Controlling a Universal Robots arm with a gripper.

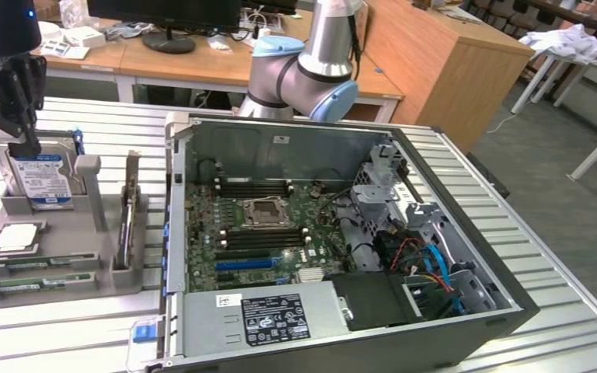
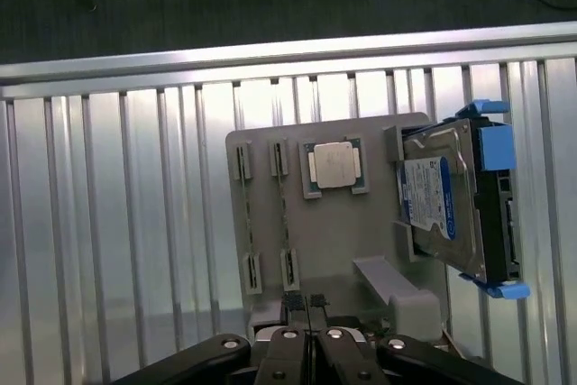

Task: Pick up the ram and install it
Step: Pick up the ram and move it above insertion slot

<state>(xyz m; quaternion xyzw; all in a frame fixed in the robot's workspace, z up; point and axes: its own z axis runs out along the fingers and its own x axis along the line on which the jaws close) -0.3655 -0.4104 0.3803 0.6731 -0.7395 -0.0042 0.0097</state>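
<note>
Hanging over the grey plastic parts tray (image 1: 71,247) at the exterior view's left, the black two-fingered tool (image 1: 27,140) has its fingers pressed together with nothing between them. The tray sits on the ribbed silver metal table (image 1: 60,334) and holds several parts. A silver hard drive with a blue label (image 1: 41,183) stands on edge in a slot at the tray's far end. A square silver processor chip (image 1: 16,237) lies flat in a shallow recess near the middle. The ram (image 1: 29,268), a long thin green circuit-board stick with dark chips, rests in narrow clips along the tray's near side. A second green stick (image 1: 13,289) lies parallel just beside it. The tool touches neither stick. Beside the tray, toward the exterior view's right, the open grey metal computer case (image 1: 226,144) lies on its side. It holds a green motherboard (image 1: 236,233) with long black memory slots (image 1: 262,186) and a boxed silver power supply (image 1: 215,318).
</note>
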